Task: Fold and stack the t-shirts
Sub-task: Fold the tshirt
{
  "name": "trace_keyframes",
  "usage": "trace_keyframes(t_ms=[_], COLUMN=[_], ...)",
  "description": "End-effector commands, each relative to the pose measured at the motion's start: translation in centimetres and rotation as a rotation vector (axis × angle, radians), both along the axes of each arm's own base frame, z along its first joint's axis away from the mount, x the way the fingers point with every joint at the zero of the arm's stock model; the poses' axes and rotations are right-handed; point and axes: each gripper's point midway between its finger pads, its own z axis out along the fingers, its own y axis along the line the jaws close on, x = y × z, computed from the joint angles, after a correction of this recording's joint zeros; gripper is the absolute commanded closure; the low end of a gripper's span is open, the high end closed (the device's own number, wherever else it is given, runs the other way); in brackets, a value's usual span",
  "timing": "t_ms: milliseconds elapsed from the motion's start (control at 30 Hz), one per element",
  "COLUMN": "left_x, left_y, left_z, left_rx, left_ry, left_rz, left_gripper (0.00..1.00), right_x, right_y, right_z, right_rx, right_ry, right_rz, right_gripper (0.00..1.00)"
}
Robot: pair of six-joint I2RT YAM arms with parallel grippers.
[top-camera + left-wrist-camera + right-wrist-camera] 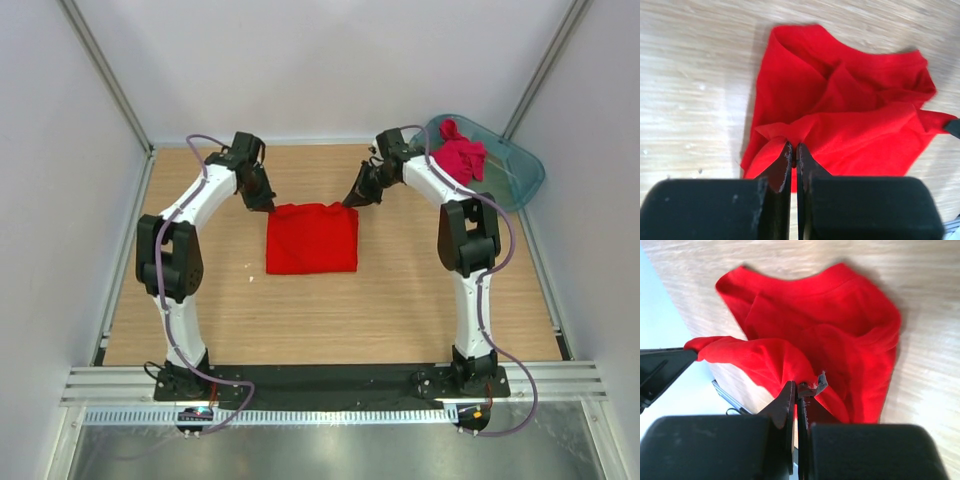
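Note:
A bright red t-shirt lies folded into a rough square in the middle of the wooden table. My left gripper is shut on its far left corner; the left wrist view shows the cloth pinched between the closed jaws. My right gripper is shut on the far right corner, and a small white label sticks out at the jaws in the right wrist view. The held edge of the cloth is raised off the table. A darker crimson-pink t-shirt lies crumpled in the tub.
A translucent teal plastic tub stands at the back right corner of the table. White walls close in the table on three sides. The arm bases stand on a black rail at the near edge.

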Motion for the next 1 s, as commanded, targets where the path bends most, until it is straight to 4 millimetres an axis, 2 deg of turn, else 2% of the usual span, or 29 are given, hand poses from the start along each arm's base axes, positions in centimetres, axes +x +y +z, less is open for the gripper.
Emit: trace_keyframes(t_ms=[0,33,67,133,267,333,400,533,667,800,967], left_x=[3.4,3.8,4.2,4.9,6.2,6.7,7.0,7.7,8.4,9.2,10.6], left_y=[0.1,0.0,-0.1,-0.5,-1.1,-1.6,-1.6,-2.3,-2.2,-2.4,-2.9], left_z=[2.0,2.0,1.1,1.0,-0.3,-0.4,-1.1,-0.7,-0.4,-1.0,-2.8], left_rx=[-0.029,-0.035,-0.036,-0.060,-0.081,-0.100,-0.104,-0.139,-0.151,-0.182,-0.197], left_ry=[-0.107,-0.108,-0.093,-0.095,-0.087,-0.095,-0.082,-0.105,-0.132,-0.134,-0.145], left_rz=[-0.049,-0.059,-0.060,-0.071,-0.069,-0.078,-0.073,-0.072,-0.052,-0.030,-0.033], left_gripper=[1.00,1.00,1.00,1.00,1.00,1.00,1.00,1.00,1.00,0.99,0.96], right_x=[1.5,1.6,1.8,2.2,3.3,3.6,3.8,3.1,2.4,3.2,4.5], right_y=[0.1,0.0,-0.1,-0.5,-0.9,-1.4,-1.7,-2.0,-2.6,-3.8,-4.6], right_z=[1.0,0.8,0.4,-0.3,-0.6,-0.9,-0.8,0.6,1.1,-0.2,-1.2], right_rx=[0.033,0.033,0.031,0.033,0.032,0.025,0.023,0.015,0.007,0.002,-0.014], right_ry=[-0.020,-0.020,-0.015,-0.002,-0.008,0.004,0.005,0.001,-0.009,0.000,-0.004], right_rz=[-0.016,-0.019,-0.025,-0.034,-0.053,-0.076,-0.094,-0.112,-0.137,-0.184,-0.239], right_gripper=[0.99,0.99,0.99,0.99,0.99,0.99,0.99,0.99,0.99,0.99,0.99])
